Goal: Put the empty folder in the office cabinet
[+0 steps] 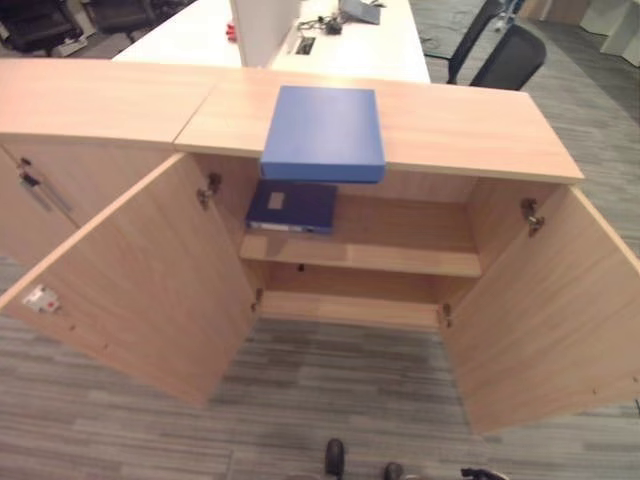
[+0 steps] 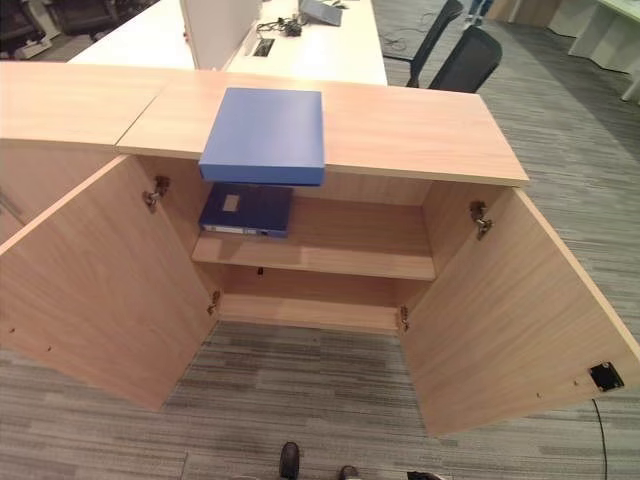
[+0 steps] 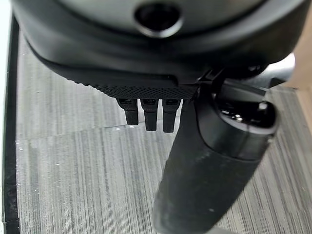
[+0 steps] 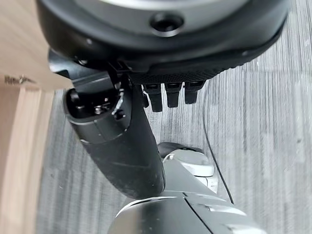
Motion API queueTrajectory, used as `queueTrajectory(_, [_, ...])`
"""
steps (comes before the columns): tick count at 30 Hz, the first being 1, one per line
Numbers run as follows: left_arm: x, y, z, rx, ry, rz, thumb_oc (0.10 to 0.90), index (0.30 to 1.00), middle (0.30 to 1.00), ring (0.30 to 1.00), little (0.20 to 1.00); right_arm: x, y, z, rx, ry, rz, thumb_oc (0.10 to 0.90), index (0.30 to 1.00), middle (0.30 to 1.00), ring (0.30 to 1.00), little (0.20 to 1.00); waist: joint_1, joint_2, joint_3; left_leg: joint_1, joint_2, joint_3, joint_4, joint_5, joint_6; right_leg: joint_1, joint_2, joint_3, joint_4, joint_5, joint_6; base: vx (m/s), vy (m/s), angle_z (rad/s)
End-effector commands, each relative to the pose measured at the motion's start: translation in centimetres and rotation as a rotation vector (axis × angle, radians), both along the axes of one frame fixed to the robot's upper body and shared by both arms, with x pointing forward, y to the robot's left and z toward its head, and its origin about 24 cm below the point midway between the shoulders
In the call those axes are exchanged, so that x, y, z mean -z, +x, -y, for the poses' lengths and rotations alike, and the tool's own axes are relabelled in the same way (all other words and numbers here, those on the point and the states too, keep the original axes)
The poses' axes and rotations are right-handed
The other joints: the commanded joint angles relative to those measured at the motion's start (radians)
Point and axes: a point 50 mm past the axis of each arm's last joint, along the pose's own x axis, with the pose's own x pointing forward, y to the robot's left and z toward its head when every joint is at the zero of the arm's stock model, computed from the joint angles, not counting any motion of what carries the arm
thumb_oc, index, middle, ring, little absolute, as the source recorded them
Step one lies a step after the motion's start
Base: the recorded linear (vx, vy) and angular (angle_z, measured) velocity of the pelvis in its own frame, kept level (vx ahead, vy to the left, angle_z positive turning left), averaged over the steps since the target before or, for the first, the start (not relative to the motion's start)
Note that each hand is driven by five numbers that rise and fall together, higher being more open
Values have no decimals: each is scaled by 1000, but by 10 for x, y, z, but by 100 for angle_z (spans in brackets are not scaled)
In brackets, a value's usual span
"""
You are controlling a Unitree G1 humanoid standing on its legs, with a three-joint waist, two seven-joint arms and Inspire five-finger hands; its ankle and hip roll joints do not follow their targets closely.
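A light blue box folder [image 1: 323, 133] lies flat on the wooden cabinet top [image 1: 470, 125], its front edge overhanging the opening a little. Below it, a darker blue folder [image 1: 292, 207] lies on the left part of the upper shelf [image 1: 400, 255] inside the cabinet. Both cabinet doors, left [image 1: 150, 280] and right [image 1: 550, 310], stand wide open. My left hand [image 3: 146, 73] hangs over the grey carpet with relaxed fingers and holds nothing. My right hand [image 4: 161, 53] hangs the same way beside the right door, also with nothing in it.
The right part of the upper shelf and the lower compartment [image 1: 350, 305] are bare. A closed neighbouring cabinet [image 1: 60, 180] adjoins on the left. Behind stand a white desk [image 1: 360, 45] and black office chairs [image 1: 510, 55]. Grey carpet [image 1: 330, 390] lies between the open doors.
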Motion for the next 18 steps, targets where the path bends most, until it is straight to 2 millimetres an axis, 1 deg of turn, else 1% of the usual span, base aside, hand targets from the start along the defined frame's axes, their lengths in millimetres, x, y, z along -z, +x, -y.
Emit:
queueTrajectory(1, [-3,0,-10,7,47,2,800,900,900,900,900,-5,14,5,-14,-8,38,800,900,900,900,900,12,-8,78,90,-42,-68,24,-135,-52,-73,4,-20,-130,140,21,82,-69,3])
queueTrajectory(2, [-3,0,-10,7,47,2,800,900,900,900,900,-5,14,5,-14,-8,38,800,900,900,900,900,12,-8,78,90,-42,-68,24,-135,-52,-73,4,-20,-130,140,21,122,-116,11])
queueTrajectory(3, [-3,0,-11,-3,52,5,800,900,900,900,900,-5,15,4,-29,-11,35,800,900,900,900,900,14,-12,81,104,-49,-73,-7,-127,-52,-79,9,-36,-139,152,23,154,-115,13])
queueTrajectory(4, [-3,1,-10,4,53,8,800,900,900,900,900,-4,13,4,-24,-10,28,800,900,900,900,900,15,-14,70,114,-59,-81,-30,-124,-52,-56,8,-32,-172,157,22,207,-145,14])
queueTrajectory(6, [-2,-3,-9,-11,52,4,800,900,900,900,900,-4,9,5,-30,-14,20,800,900,900,900,900,17,-18,56,127,-59,-83,-64,-117,-57,-65,2,-21,-131,163,11,185,-129,26])
queueTrajectory(8, [-2,-1,-8,-37,52,14,800,900,900,900,900,-4,10,7,-25,-18,25,800,900,900,900,900,14,-14,49,127,-38,-87,-64,-121,-58,-98,6,-6,-83,155,1,211,-186,29])
queueTrajectory(10, [-2,3,-5,-42,48,26,800,900,900,900,900,-4,7,9,-9,-23,21,800,900,900,900,900,10,-7,50,131,-19,-99,-64,-129,-65,-106,4,-12,-27,127,-14,256,-234,32])
queueTrajectory(11, [-3,11,-3,-11,48,43,800,900,900,900,900,-2,-1,10,-14,-30,-11,800,900,900,900,900,4,-6,55,138,-4,-121,-61,-140,-72,-110,9,-13,16,96,-30,198,-195,39])
queueTrajectory(12, [-3,11,-3,-11,48,43,800,900,900,900,900,-2,-1,10,-14,-30,-11,800,900,900,900,900,4,-6,55,138,-4,-121,-61,-140,-72,-111,9,-14,18,95,-30,273,-309,45])
queueTrajectory(13, [-4,21,1,21,41,68,800,900,900,900,900,-1,-7,11,-30,-40,-37,800,900,900,900,900,-1,-3,66,148,15,-133,-52,-154,-81,-114,14,-25,67,56,-45,181,-226,56])
queueTrajectory(15, [-4,24,2,27,39,76,800,900,900,900,900,-1,-7,11,-30,-41,-38,800,900,900,900,900,-5,-3,66,146,20,-138,-46,-157,-84,-116,13,-27,78,47,-49,140,-184,46])
queueTrajectory(17, [-5,30,5,31,34,97,800,900,900,900,900,-2,-5,13,-19,-45,-25,800,900,900,900,900,-11,-1,73,153,38,-147,-36,-171,-94,-116,17,-30,114,16,-60,96,-140,26])
queueTrajectory(18, [-5,30,5,31,35,97,800,900,900,900,900,-2,-5,13,-19,-45,-25,800,900,900,900,900,-12,-2,71,150,37,-147,-35,-170,-93,-119,16,-30,112,19,-60,132,-182,19])
